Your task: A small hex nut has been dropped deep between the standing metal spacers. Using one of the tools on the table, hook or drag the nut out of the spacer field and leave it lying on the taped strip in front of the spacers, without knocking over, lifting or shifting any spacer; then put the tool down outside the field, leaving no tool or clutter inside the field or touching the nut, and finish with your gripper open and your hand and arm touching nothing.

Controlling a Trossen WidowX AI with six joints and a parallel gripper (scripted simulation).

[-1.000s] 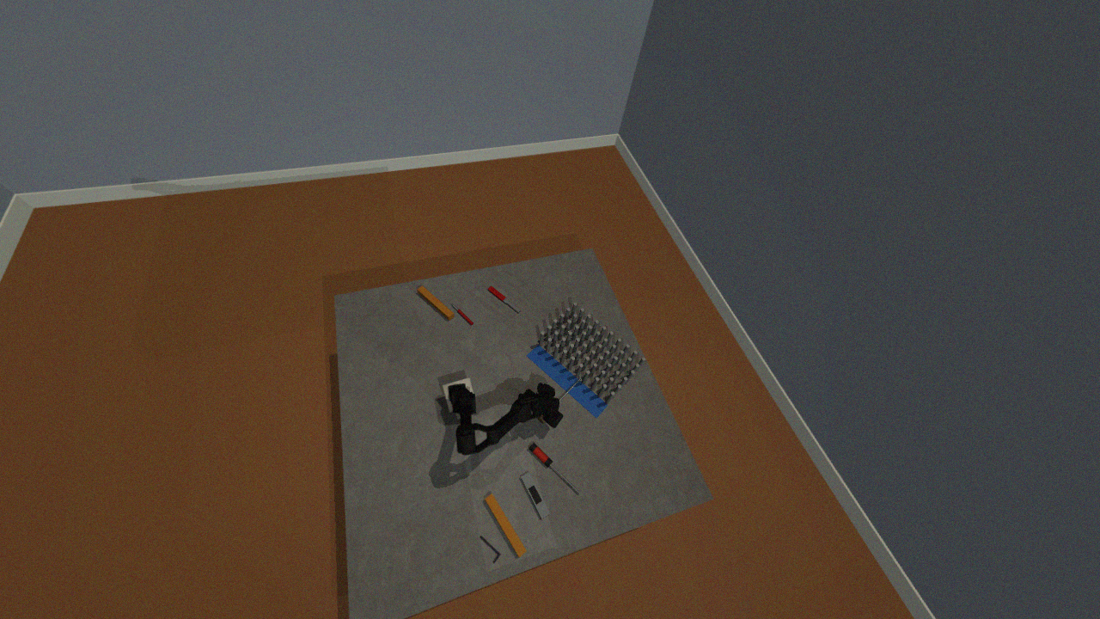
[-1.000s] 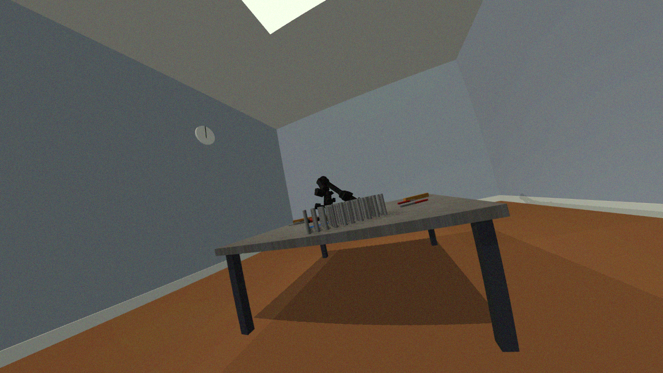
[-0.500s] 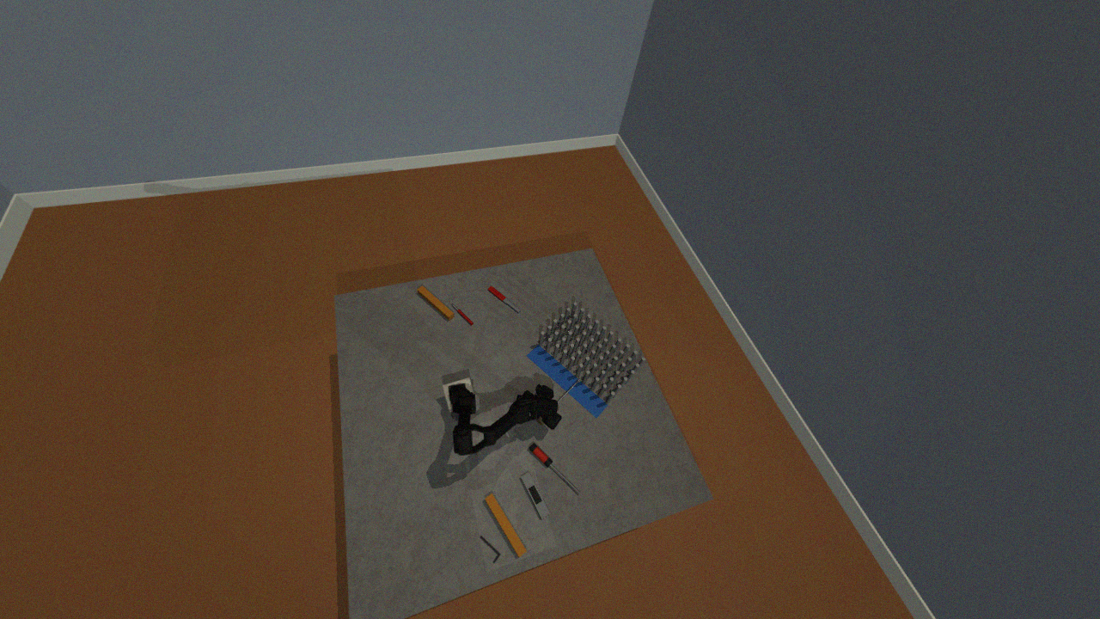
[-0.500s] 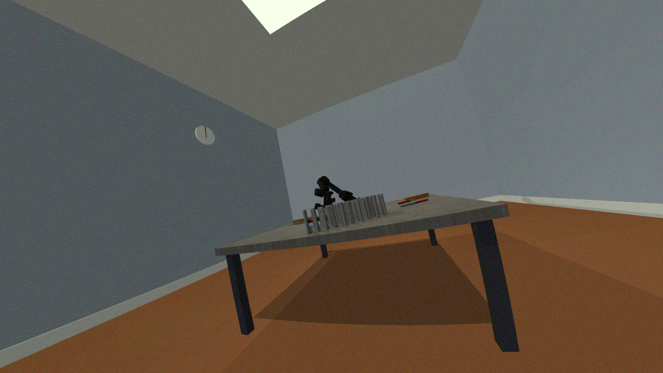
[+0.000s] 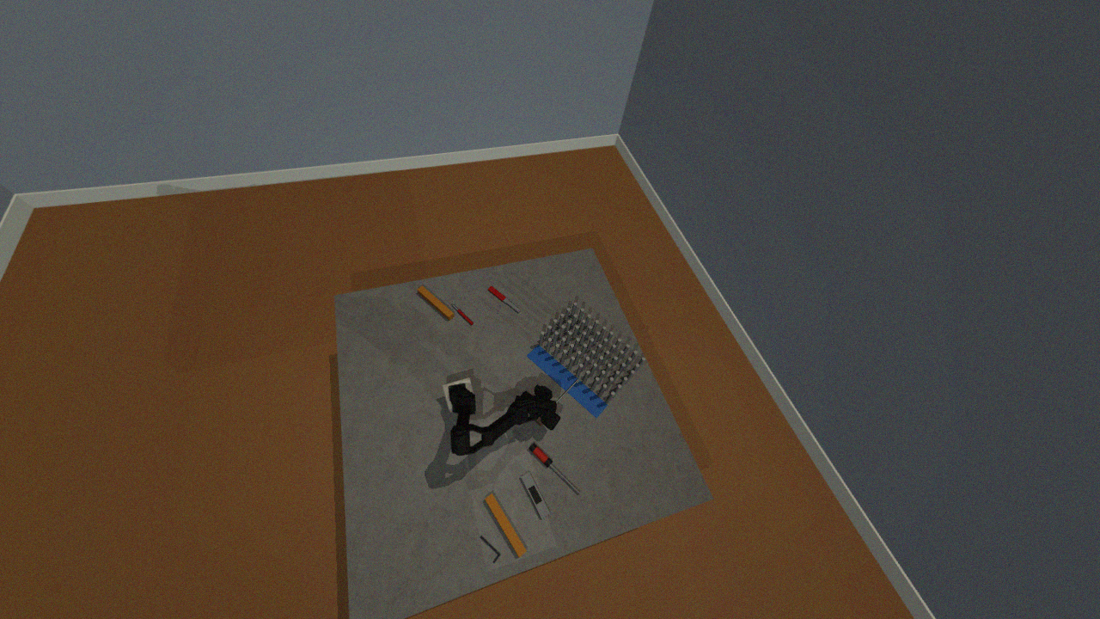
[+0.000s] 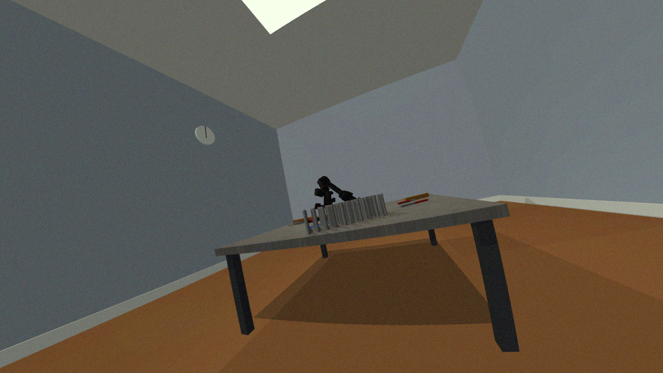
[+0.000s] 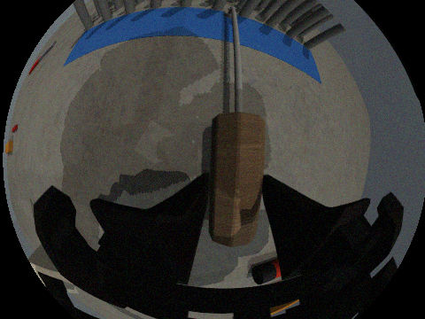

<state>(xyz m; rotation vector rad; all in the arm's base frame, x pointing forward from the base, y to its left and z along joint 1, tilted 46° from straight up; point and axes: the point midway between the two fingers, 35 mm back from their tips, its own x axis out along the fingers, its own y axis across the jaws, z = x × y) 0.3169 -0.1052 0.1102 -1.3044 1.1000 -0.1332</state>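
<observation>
My gripper (image 7: 235,179) is shut on the wooden handle of a hook tool (image 7: 239,146). The tool's thin metal shaft (image 7: 237,66) (image 5: 568,388) points away over the blue taped strip (image 7: 111,32) (image 5: 541,358). Its small bent tip (image 7: 232,9) is at the strip's far edge, by the front row of spacers. I cannot tell whether it touches one. The grey metal spacers (image 5: 588,346) (image 6: 343,214) (image 7: 325,35) stand upright in rows behind the strip. I cannot make out the hex nut in any view; no nut shows on the visible strip.
A red and black screwdriver (image 5: 541,456) (image 7: 266,271), a grey knife-like tool (image 5: 534,494), an orange bar (image 5: 504,524) and a hex key (image 5: 490,545) lie on the arm's near side. Another orange bar (image 5: 435,302) and two small red-handled tools (image 5: 497,293) (image 5: 466,316) lie at the far side.
</observation>
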